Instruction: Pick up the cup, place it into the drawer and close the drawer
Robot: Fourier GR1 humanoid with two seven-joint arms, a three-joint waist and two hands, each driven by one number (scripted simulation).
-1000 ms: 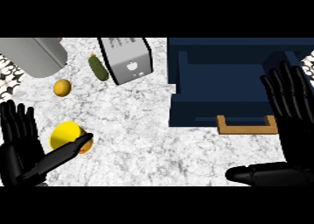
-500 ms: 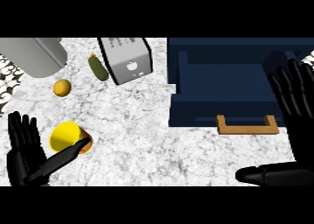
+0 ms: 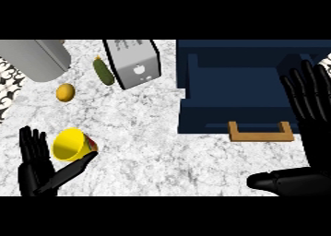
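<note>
Head view. Yellow cup (image 3: 71,144) stands upright on the marble counter (image 3: 161,152) at lower left, mouth up. Left hand (image 3: 40,166) sits just beside it, fingers straight and spread, thumb under the cup's lower edge; not closed round it, likely lining up a grasp.

Navy drawer (image 3: 253,87) stands open at upper right, wooden handle (image 3: 260,133) facing the lower edge, ready to receive the cup. Right hand (image 3: 314,117) at right edge, open, fingers up, resting.

Upper left: toaster (image 3: 133,62), cucumber (image 3: 103,71), orange (image 3: 66,92), grey pot (image 3: 32,57), all apart from the cup.
</note>
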